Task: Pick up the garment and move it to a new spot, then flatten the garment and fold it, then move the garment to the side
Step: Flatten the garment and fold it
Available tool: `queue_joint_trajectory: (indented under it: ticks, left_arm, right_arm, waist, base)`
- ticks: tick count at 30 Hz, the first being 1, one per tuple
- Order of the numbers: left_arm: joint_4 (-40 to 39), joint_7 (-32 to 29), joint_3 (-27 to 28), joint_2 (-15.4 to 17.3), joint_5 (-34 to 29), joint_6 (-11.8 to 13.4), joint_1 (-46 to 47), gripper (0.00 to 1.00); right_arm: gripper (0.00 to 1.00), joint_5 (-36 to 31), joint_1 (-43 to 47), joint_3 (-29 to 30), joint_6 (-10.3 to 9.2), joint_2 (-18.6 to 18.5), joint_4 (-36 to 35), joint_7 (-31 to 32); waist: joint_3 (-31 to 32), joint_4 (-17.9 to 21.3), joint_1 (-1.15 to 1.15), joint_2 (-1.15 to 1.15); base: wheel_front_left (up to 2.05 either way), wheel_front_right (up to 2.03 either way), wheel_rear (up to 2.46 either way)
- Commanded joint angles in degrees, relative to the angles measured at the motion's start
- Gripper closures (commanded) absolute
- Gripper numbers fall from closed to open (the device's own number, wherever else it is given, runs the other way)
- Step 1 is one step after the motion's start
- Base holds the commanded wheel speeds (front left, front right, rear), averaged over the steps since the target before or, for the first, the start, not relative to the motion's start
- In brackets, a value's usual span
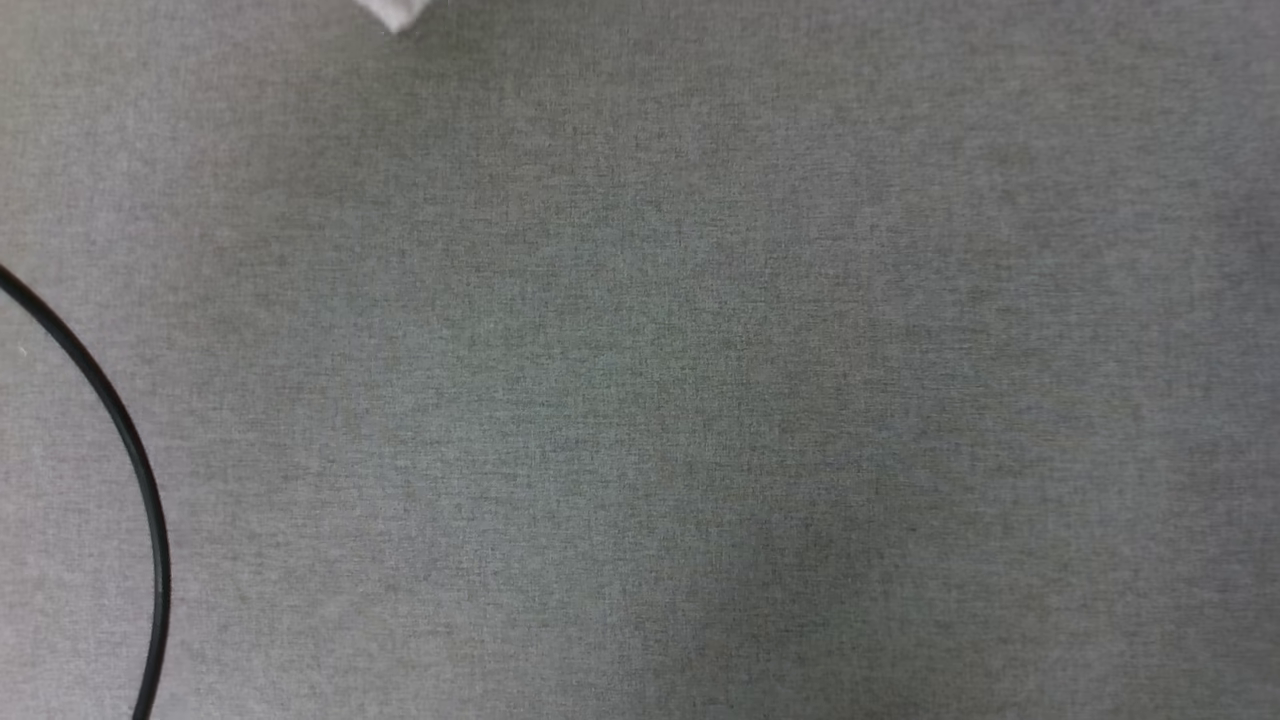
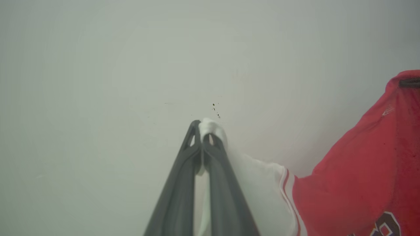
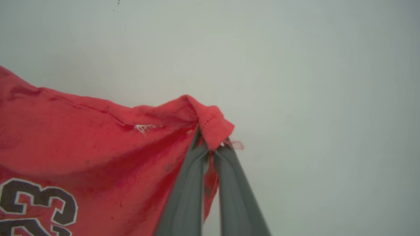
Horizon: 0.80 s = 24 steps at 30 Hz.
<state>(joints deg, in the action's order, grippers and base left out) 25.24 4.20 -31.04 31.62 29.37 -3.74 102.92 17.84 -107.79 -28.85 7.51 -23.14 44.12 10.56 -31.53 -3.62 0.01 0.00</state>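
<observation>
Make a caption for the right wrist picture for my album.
Right jaws shut on a corner of the red shirt, its black number showing at lower left.

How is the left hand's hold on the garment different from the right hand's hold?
The left hand pinches the white sleeve of the garment; the right hand pinches a folded red hem. Striped trim lies near the left hand; the black number lies near the right hand. Both hands are shut on the garment.
</observation>
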Motion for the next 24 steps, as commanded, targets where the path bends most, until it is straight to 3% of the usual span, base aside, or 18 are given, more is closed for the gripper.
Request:
queue_joint_trajectory:
  ticks: [1, 10, 24]
  left_arm:
    - [1.6, 0.6, 0.0, -0.5, -0.3, -0.4, 2.0, 1.0]
    - [11.2, 4.1, -1.7, -2.6, 0.0, -2.3, 5.8, 1.0]
    - [19.8, 9.7, -7.3, -4.0, 3.5, -3.5, -10.0, 1.0]
  right_arm:
    - [1.0, -0.8, -1.8, -0.2, -0.04, 0.5, 1.3, -0.7]
    - [1.0, -0.6, -4.7, -2.7, -0.04, 2.8, 9.2, -4.0]
    - [1.0, 5.7, 10.1, -11.5, -0.04, 6.7, 16.2, -9.8]
  waist:
    - [-0.9, -0.4, -0.01, 0.0]
    - [-3.4, -0.3, -0.01, 0.0]
    - [-0.7, 0.8, -0.01, 0.0]
  base:
    - [0.0, 0.0, 0.0]
    - [0.0, 0.0, 0.0]
    - [0.0, 0.0, 0.0]
